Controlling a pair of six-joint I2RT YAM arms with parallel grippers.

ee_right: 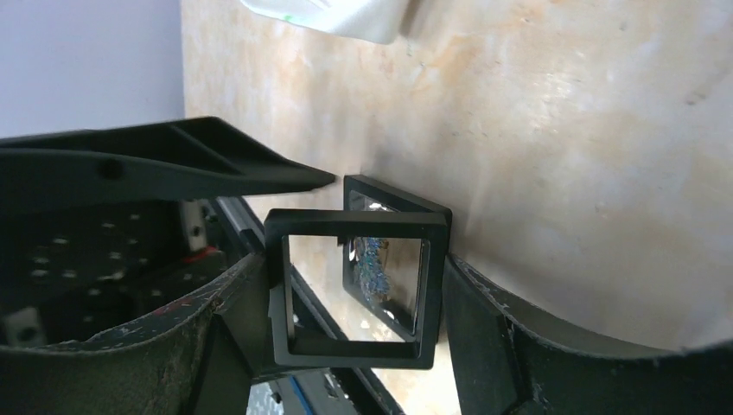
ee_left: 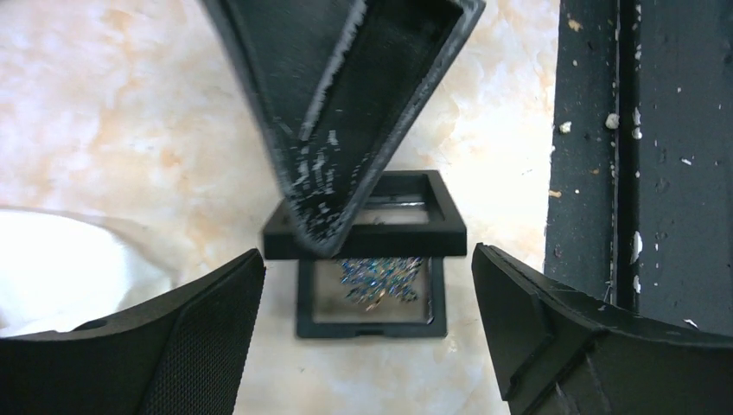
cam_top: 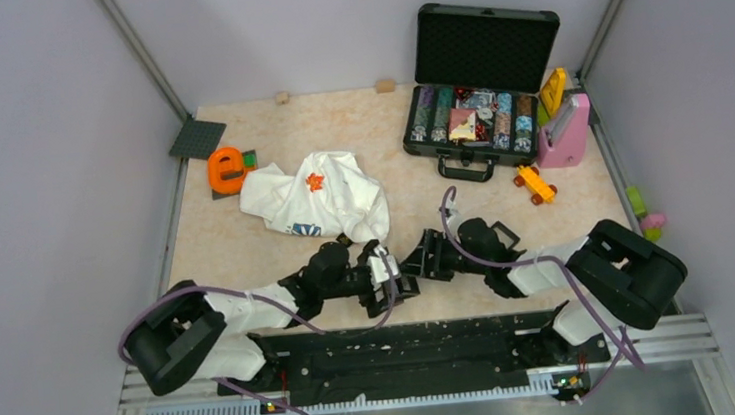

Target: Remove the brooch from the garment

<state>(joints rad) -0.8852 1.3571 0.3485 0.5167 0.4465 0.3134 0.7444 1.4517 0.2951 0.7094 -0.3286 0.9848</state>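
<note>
Shirt lies just beyond L gripper, orange brooch apparently pinned on it, not yet removed. L gripper gapes wide over box on tabletop. R gripper is clamped on raised lid. Best: R holds lid steady w/o twisting; L goes to shirt, pins cloth beside brooch.

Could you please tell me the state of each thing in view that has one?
White flower-print cloth T-shirt: crumpled, orange brooch on it.
Small black square box: open.
Black hard case: open, lid up.
Left fingers: open.
Right fingers: shut on box lid.
</note>
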